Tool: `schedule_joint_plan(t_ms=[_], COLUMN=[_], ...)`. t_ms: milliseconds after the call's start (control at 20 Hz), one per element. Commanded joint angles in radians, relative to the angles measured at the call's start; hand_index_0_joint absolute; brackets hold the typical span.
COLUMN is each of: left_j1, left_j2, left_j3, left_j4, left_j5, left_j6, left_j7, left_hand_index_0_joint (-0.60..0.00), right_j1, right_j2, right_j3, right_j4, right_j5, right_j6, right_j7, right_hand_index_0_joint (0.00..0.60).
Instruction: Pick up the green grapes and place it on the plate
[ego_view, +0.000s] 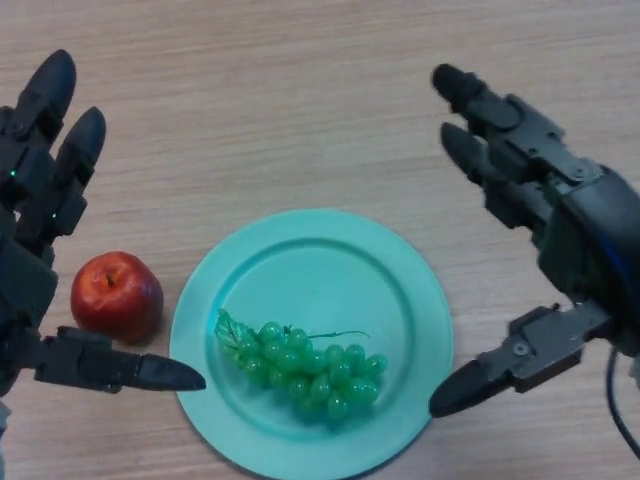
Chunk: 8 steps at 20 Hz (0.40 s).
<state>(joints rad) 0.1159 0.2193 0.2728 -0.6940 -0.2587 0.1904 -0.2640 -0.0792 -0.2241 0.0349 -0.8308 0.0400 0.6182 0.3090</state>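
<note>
A bunch of green grapes (305, 366) lies on the lower middle of a teal plate (320, 260) at the centre of the wooden table. My left hand (30, 250) is open at the left edge, fingers straight, its thumb reaching toward the plate's left rim. My right hand (585, 250) is open at the right, fingers pointing away from me, its thumb near the plate's right rim. Neither hand touches the grapes or holds anything.
A red apple (116, 294) sits on the table just left of the plate, between my left hand's fingers and thumb. Bare wooden tabletop (300, 100) stretches beyond the plate.
</note>
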Motion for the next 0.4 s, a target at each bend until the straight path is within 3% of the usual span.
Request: schedule_joint_plan(t_ms=[50, 400], left_j1=[-0.005, 0.014], left_j2=[0.009, -0.008], left_j3=[0.053, 0.058], left_j4=[-0.075, -0.166], left_j5=[0.013, -0.039], left_j6=[-0.076, -0.032], left_j7=[0.047, 0.061], left_hand_index_0_joint=[0.000, 0.000], right_j1=[-0.011, 0.015], right_j2=[-0.023, -0.025], right_j3=[-0.044, -0.113], right_j4=[-0.046, -0.056], right_j5=[0.052, 0.090], right_j6=[-0.137, -0.151], right_j7=[-0.019, -0.092], right_hand_index_0_joint=[0.000, 0.000])
